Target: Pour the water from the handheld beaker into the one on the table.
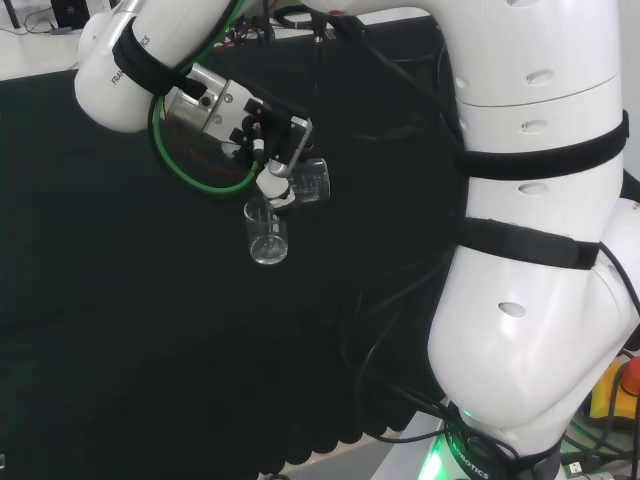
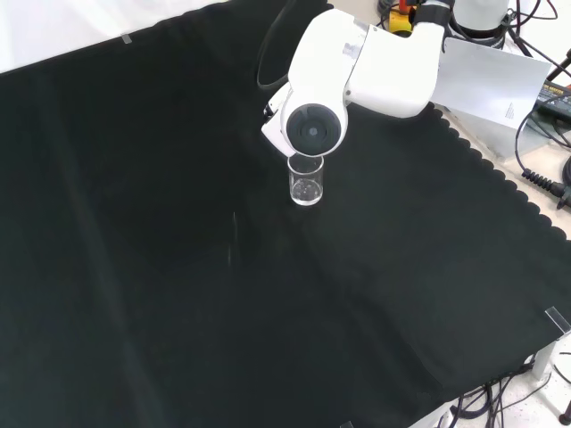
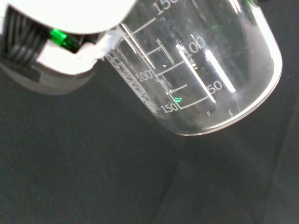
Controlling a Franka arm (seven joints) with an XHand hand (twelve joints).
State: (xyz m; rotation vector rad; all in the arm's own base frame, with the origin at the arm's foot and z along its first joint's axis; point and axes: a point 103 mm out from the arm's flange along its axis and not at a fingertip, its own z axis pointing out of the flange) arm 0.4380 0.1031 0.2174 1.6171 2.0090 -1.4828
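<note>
In the head view the hand [image 1: 268,150] is curled round a clear glass beaker [image 1: 311,181], which is tipped over on its side with its mouth toward a second clear beaker [image 1: 267,232] standing upright on the black cloth just below it. The front view shows the standing beaker [image 2: 306,180] directly under the arm's white link, which hides the hand and the held beaker. Up close in the wrist view the held beaker [image 3: 196,74] lies tilted with its printed scale showing; a white part of the hand [image 3: 70,28] is beside it. I cannot see water in it.
Black cloth [image 2: 178,267] covers the bench, with its scalloped edge [image 2: 500,169] at the right of the front view. The arm's big white links [image 1: 530,250] stand at the right of the head view. Cables and gear lie beyond the cloth's edge [image 2: 544,89].
</note>
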